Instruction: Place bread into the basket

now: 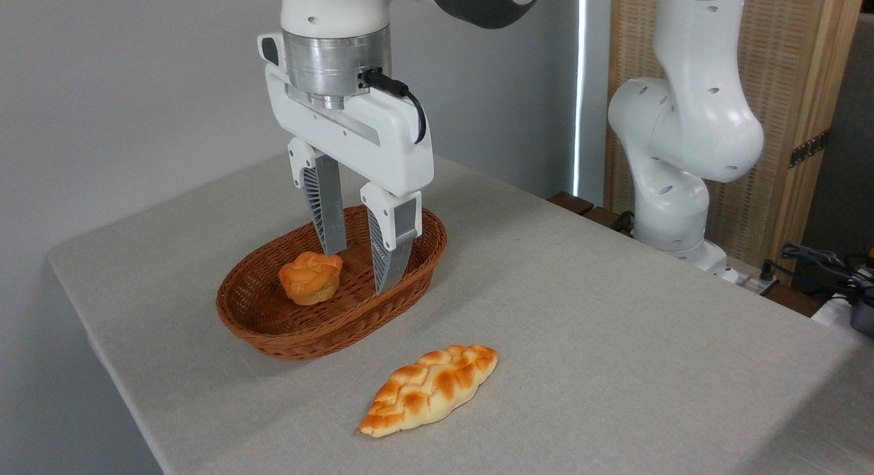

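Your gripper (358, 267) hangs over the basket (273, 328) with its jaws spread and nothing between them, tips pointing down into the weave. A small round bun (311, 277) sits inside the basket, just left of the jaws. The bread (430, 390) lies crust up on the worktop (614, 325), near the basket's front rim but apart from it.
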Tool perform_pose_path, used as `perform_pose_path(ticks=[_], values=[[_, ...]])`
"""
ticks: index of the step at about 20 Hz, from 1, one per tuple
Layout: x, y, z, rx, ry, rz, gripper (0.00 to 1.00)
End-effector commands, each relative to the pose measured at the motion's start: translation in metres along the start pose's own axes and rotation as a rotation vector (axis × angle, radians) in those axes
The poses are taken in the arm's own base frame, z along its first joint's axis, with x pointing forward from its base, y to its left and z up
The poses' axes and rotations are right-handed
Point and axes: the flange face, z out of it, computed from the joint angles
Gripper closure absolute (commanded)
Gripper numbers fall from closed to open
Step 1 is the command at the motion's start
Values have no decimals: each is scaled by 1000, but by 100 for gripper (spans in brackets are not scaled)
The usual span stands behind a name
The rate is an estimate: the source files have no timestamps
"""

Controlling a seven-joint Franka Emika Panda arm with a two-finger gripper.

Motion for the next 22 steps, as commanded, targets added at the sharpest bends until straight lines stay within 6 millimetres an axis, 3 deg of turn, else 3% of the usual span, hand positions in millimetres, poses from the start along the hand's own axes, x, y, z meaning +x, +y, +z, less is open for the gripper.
perform_pose_path(ticks=[1,7,12,18,22], values=[[-6,1,-4,-18,-33,11,0],[-7,2,-3,-24,-43,16,0],[-6,-6,16,9,-35,29,0],[-34,-22,81,-71,-146,104,0],[-34,-31,125,-88,-242,116,0]])
